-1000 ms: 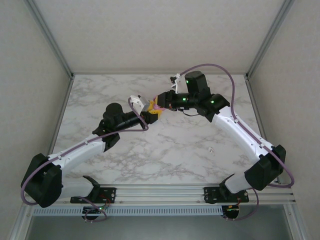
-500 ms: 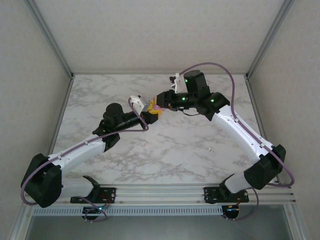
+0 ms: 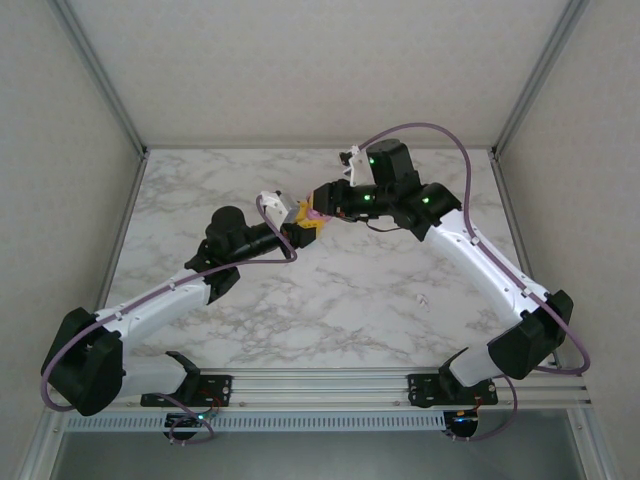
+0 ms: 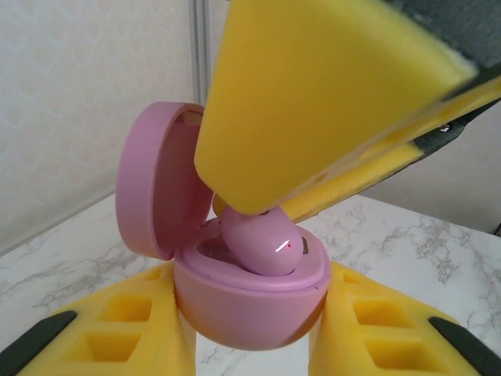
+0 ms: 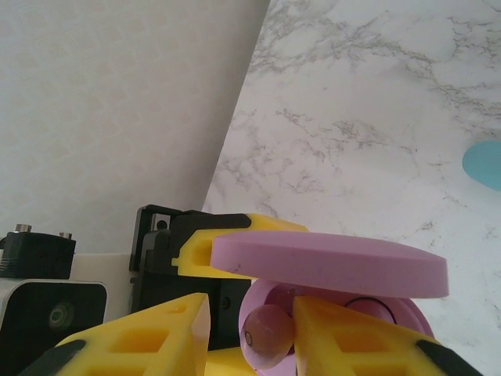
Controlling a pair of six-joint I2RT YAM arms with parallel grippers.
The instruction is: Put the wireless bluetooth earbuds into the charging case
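- Near edge: both arm bases stand on the rail at the front of the marble table. The arms reach forward and inward, leaving a broad bare stretch of marble between them.
- On that stretch, nearer the right arm, lies a small white piece, too small to identify.
- Further in, around mid-table and raised above the marble, the left gripper is clamped on the pink charging case, one yellow finger pressed to each side of its base.
- The case's opening faces up. Its lid is swung back on the hinge and stands nearly upright.
- The pink earbud sits in a well of the case, its rounded back up. Its long axis tilts, the upper end under a finger of the other claw.
- The right gripper comes at the case from the opposite side. Its jaws stand slightly apart, flanking the earbud, with a dark gap showing beside the bud on one side.
- Beyond the case, the right wrist view shows open marble and a teal rounded piece, cut by the frame edge.
- Farthest off, the table ends at the back wall, with plain walls close on both sides.
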